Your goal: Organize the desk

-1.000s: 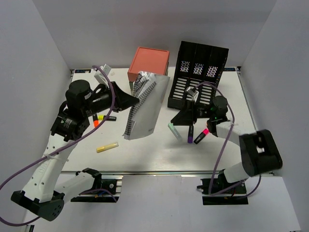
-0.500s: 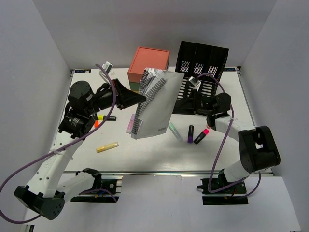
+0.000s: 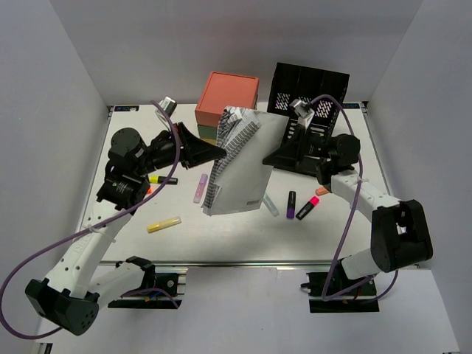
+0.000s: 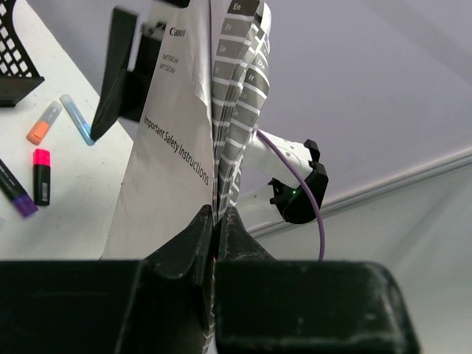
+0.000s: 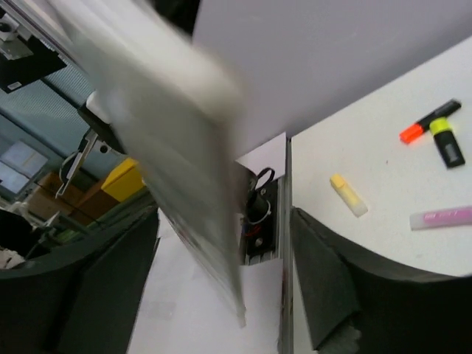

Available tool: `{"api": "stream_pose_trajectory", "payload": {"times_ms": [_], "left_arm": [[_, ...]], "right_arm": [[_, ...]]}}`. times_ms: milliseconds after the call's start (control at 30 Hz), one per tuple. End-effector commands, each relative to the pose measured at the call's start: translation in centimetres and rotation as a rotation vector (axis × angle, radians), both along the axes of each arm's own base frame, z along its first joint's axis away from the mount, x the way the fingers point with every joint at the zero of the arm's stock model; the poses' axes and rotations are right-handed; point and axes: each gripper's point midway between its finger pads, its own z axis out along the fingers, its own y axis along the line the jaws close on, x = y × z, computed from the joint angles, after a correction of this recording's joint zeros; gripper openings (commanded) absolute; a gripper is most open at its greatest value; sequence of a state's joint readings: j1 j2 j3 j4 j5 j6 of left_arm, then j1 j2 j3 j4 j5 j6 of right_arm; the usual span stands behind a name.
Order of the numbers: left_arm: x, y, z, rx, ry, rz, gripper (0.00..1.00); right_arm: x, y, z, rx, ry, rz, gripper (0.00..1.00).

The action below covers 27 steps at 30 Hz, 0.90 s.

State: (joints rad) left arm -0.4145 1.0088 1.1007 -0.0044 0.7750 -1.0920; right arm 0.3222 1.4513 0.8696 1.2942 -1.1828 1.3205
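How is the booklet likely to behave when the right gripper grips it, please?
Probably floppy: held by the left gripper at one edge, the booklet fans its pages apart. Likely light, since that small pinch carries it. Its free edge, inside the open right gripper, may bend aside.

Left pincer (image 4: 216, 221) clamps booklet (image 4: 173, 133); markers (image 4: 42, 175) beyond.

**Paper, plastic and metal**

The booklet (image 3: 240, 166) is thin matt white paper with grey printed tabs. Under it, the desk (image 3: 221, 236) looks smooth and matt white, edged by a dull metal rail (image 3: 243, 262). Behind the booklet, the file rack (image 3: 324, 85) is black plastic.
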Motion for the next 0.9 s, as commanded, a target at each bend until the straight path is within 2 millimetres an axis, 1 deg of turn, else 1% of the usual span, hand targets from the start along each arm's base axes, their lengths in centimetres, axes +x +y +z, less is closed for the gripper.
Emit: {"api": "stream_pose_trajectory", "payload": {"times_ms": [0,33,67,100,133,167,200,233,267,300,333,367,400,433,467,500,533,567,600,633,667,700,733,767,800,833,867], "left_arm": [[-1.0,0.0,1.6,-0.05,-0.055,-0.038,0.0],[-1.0,0.0,1.4,-0.046,-0.049,-0.041,0.0],[-0.8,0.0,1.3,-0.047,-0.051,-0.028,0.0],[-0.8,0.0,1.2,-0.047,-0.054,-0.025,0.0],[-0.7,0.0,1.1,-0.044,-0.052,-0.025,0.0],[-0.4,-0.1,0.9,-0.039,-0.047,-0.022,0.0],[-0.4,-0.1,0.8,-0.036,-0.047,-0.02,0.0],[-0.2,-0.2,0.7,-0.029,-0.051,-0.014,0.0],[0.0,-0.2,0.4,-0.022,-0.041,-0.009,0.0],[0.3,-0.3,0.1,-0.014,-0.035,-0.005,0.03],[0.5,-0.3,-0.1,-0.007,-0.039,-0.004,0.07],[0.9,0.0,-0.4,0.003,-0.031,0.01,0.29],[1.2,-0.1,-0.7,0.018,-0.035,0.018,0.45],[1.5,-0.1,-1.5,0.044,-0.009,0.03,0.54],[1.7,0.0,-1.2,0.052,-0.02,0.039,0.62],[2.4,0.1,-1.6,0.083,-0.04,0.065,0.75],[2.6,0.3,-2.5,0.122,-0.006,0.085,0.76],[2.9,0.7,-1.6,0.139,-0.036,0.121,0.77],[3.3,1.2,-1.7,0.186,-0.071,0.159,0.91],[4.3,2.3,-2.9,0.257,-0.03,0.255,0.91],[4.8,3.1,-2.8,0.294,-0.044,0.308,0.92],[4.8,4.1,-2.6,0.344,-0.081,0.351,0.98],[5.1,5.4,-2.0,0.358,-0.115,0.435,0.98],[4.9,6.2,-2.0,0.371,-0.139,0.472,0.98],[5.0,6.7,-3.2,0.39,-0.129,0.501,0.98],[4.4,7.6,-3.0,0.385,-0.16,0.535,0.98],[4.4,8.0,-4.6,0.422,-0.16,0.544,0.98]], "right_arm": [[-4.7,-1.7,7.5,0.262,-0.68,-0.03,0.74],[-5.0,-1.8,8.0,0.269,-0.692,-0.031,0.7],[-5.3,-1.9,8.3,0.274,-0.705,-0.031,0.61],[-5.3,-2.0,8.5,0.273,-0.702,-0.038,0.55],[-5.9,-2.2,8.8,0.273,-0.715,-0.035,0.47],[-6.0,-2.2,8.6,0.266,-0.726,-0.038,0.29],[-6.0,-2.3,8.5,0.256,-0.722,-0.042,0.18],[-6.8,-2.5,8.7,0.25,-0.744,-0.038,0.08],[-6.8,-2.6,8.8,0.246,-0.767,-0.053,0.0],[-6.8,-2.7,8.6,0.235,-0.769,-0.062,0.0],[-7.2,-2.9,8.9,0.217,-0.757,-0.072,0.0],[-6.9,-3.0,9.1,0.21,-0.796,-0.098,0.0],[-6.7,-3.3,9.5,0.171,-0.746,-0.121,0.0],[-6.4,-3.4,9.8,0.151,-0.747,-0.145,0.0],[-5.6,-3.6,10.2,0.124,-0.739,-0.178,0.0],[-5.0,-4.0,12.3,0.109,-0.837,-0.225,0.0],[-3.5,-3.9,11.2,0.028,-0.68,-0.238,0.0],[-2.3,-4.1,11.3,-0.008,-0.659,-0.288,0.0],[0.0,-4.6,11.8,-0.049,-0.75,-0.41,0.0],[0.7,-4.9,12.1,-0.112,-0.69,-0.454,0.0],[1.6,-5.6,12.5,-0.138,-0.696,-0.519,0.0],[3.4,-6.5,12.9,-0.182,-0.726,-0.627,0.0],[3.8,-7.2,13.0,-0.233,-0.696,-0.674,0.0],[5.5,-8.8,13.3,-0.283,-0.679,-0.803,0.0],[6.2,-9.6,13.4,-0.318,-0.678,-0.86,0.0],[6.6,-10.7,13.7,-0.354,-0.664,-0.916,0.0],[7.8,-12.3,13.8,-0.396,-0.653,-1.021,0.0]]}}
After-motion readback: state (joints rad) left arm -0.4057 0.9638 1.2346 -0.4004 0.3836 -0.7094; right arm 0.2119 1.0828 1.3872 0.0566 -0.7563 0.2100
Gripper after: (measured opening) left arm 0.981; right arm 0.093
